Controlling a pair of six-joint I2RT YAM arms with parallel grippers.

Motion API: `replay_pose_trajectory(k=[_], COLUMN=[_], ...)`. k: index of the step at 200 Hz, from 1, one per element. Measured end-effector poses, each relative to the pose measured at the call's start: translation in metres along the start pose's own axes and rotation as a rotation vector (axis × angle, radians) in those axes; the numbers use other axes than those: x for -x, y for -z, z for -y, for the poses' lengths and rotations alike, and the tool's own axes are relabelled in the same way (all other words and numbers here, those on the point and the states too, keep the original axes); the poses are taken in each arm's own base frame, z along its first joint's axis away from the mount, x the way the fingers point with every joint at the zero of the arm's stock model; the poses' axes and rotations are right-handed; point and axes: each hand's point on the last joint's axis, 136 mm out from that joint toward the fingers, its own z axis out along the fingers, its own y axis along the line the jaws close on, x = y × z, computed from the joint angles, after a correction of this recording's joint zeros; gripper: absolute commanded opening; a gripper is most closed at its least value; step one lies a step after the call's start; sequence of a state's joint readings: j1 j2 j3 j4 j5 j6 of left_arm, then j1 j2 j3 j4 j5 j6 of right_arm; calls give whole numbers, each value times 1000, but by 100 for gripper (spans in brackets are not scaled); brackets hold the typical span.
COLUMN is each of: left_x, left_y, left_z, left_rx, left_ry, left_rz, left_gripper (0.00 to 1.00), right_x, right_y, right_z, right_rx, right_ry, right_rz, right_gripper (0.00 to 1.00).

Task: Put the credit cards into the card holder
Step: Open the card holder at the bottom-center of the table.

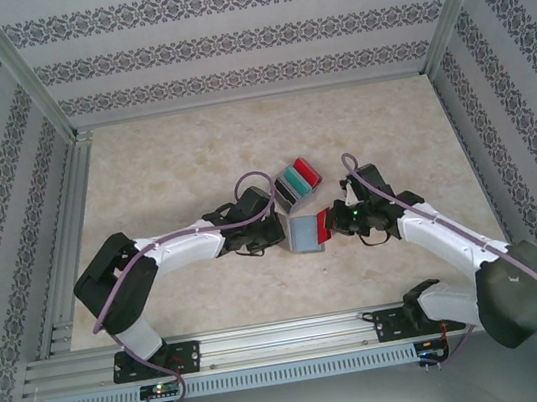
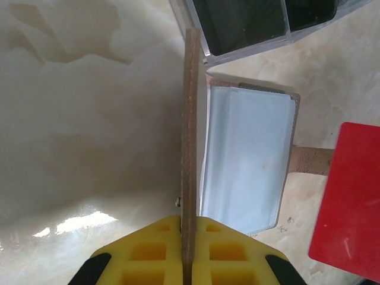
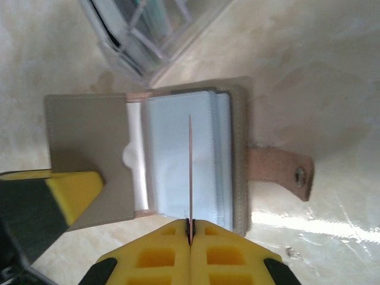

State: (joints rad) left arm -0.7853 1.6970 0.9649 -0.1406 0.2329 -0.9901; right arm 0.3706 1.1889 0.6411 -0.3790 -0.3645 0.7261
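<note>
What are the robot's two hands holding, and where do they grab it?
The left gripper pinches one edge of the raised flap of the card holder. The right gripper pinches a red card by one edge.

The table (image 1: 172, 165) looked like polished pale stone, smooth and glossy, with bright glare on it. The card holder (image 3: 89, 136) had a matt grey cover, soft like felt or suede. Inside were clear, faintly shiny plastic sleeves (image 3: 169, 154) and a rough tan strap (image 3: 273, 169) with a small metal snap (image 3: 300, 175). The red card (image 2: 347, 202) was smooth plastic. The box (image 2: 261, 44) was clear hard plastic. The left gripper (image 2: 189, 222) had matt yellow plastic fingers (image 2: 151, 246). The frame rails (image 1: 269, 337) were brushed metal.
</note>
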Motion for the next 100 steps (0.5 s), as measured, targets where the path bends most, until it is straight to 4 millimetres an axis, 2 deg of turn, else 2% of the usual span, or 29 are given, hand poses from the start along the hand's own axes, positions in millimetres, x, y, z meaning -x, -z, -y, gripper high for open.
replay_pose_trajectory(k=[68,100], left_x=[0,0], left_y=[-2,-3], left_z=[1,1], left_rx=[-6,-6], left_ry=[6,6], left_rz=[-4,-5], left_gripper=[0,0], right_x=[-4,-1], right_y=[-22,-26], right_z=[22,20], right_rx=[-72,-60], right_ry=[-12,21], right_rz=[-63,-61], right_gripper=[0,0])
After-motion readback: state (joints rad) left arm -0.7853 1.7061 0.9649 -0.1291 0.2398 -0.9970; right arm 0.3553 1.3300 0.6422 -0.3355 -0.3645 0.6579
